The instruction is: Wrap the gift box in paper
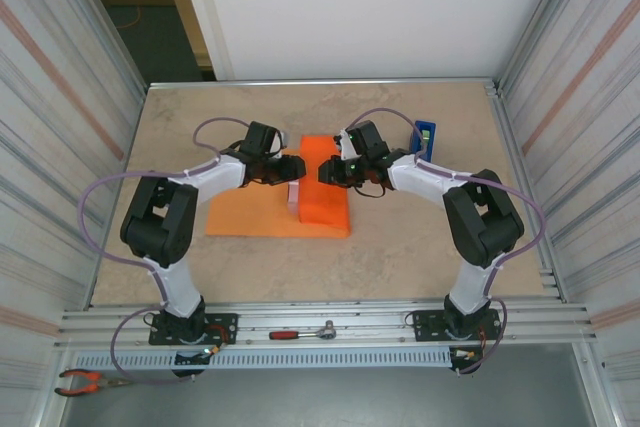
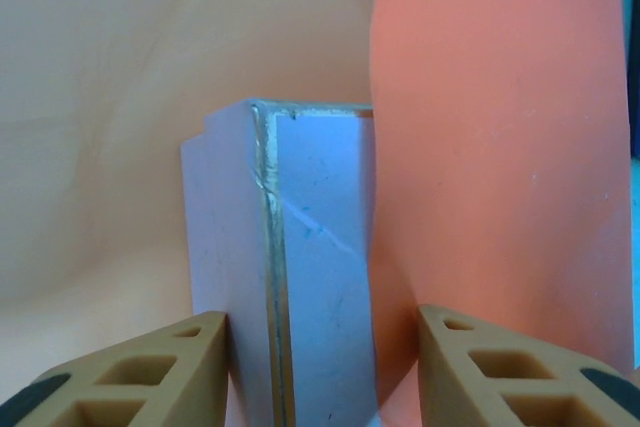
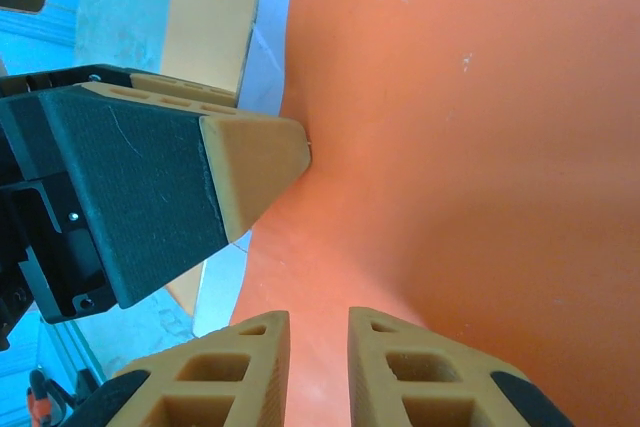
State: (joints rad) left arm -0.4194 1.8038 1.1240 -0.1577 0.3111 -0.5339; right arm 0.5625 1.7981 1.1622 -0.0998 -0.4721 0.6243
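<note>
**A:** From above, what lies on the table (image 1: 400, 247)?

**B:** The paper (image 1: 250, 212) lies flat in the middle. Its right part rises in a fold over the gift box (image 1: 293, 199), which shows as a pale pink strip at the fold's left edge. The left gripper (image 1: 296, 167) and right gripper (image 1: 326, 169) meet nose to nose at the fold's far end. Their wrists leave that part of it in view.

**A:** What else is around?

**B:** A blue tape dispenser (image 1: 425, 134) stands behind the right arm, well apart from the paper. A red-handled ratchet (image 1: 303, 332) lies on the rail (image 1: 520, 319) at the near edge. Orange-handled pliers (image 1: 85, 380) lie at the lower left corner.

**A:** And the left wrist view?

**B:** A pink corner of the box sits between the two fingers, and the orange flap covers its right side. The jaws stand part-way apart, one on each side of box and flap. Whether they press, I cannot tell.

**A:** The right wrist view?

**B:** Its fingers are narrow, with a slit between them and orange paper behind the slit. Pinched or not, I cannot tell. The left gripper's fingertip touches the paper at the crease, and a sliver of the box shows beyond it.
</note>
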